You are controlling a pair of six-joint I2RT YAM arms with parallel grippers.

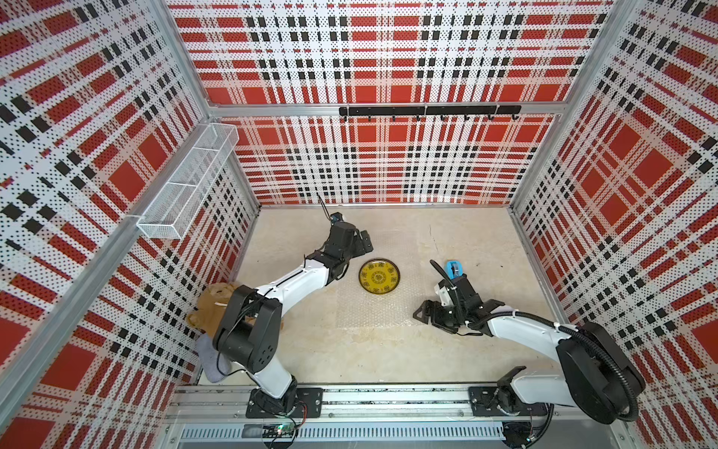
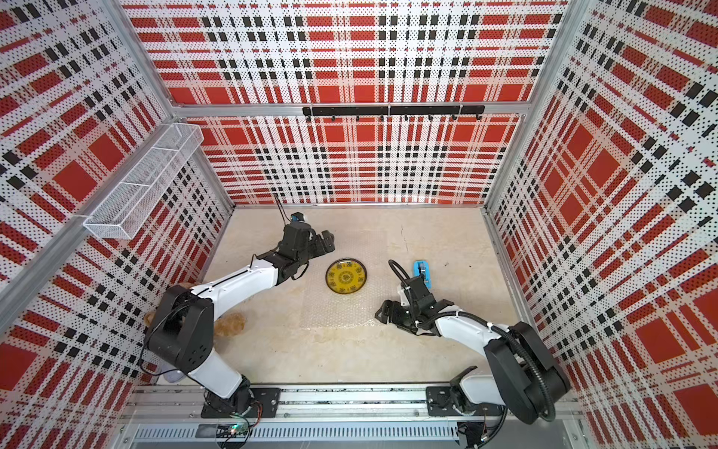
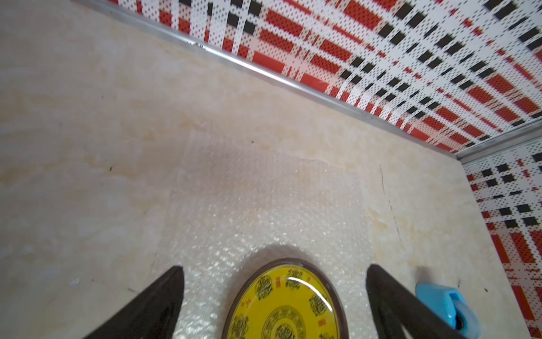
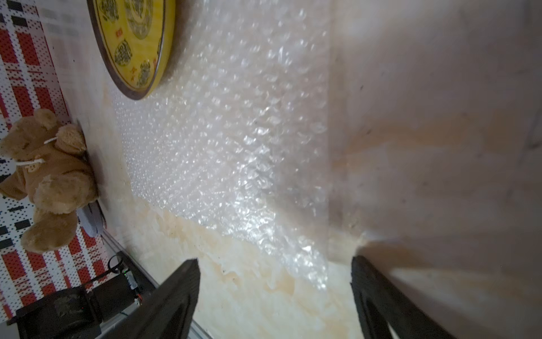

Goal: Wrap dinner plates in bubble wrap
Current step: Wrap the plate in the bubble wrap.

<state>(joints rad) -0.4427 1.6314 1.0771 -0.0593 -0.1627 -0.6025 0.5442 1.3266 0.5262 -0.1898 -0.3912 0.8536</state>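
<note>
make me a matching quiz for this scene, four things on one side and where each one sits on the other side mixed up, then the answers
1 plate
2 bubble wrap
3 tape dispenser
4 teddy bear

a at the left edge of the table, away from the sheet
b spread flat on the table
c lying on the bubble wrap
d on bare table, right of the sheet

Pairs: 1-c, 2-b, 3-d, 4-a

The plate [image 3: 281,305] is cut off by the picture's edge in both wrist views. In a top view the left arm [image 1: 248,330] hides much of the teddy bear [image 1: 206,311] at the left edge of the table [image 1: 388,361], and the bubble wrap [image 1: 373,311] is too faint to trace its outline.
</note>
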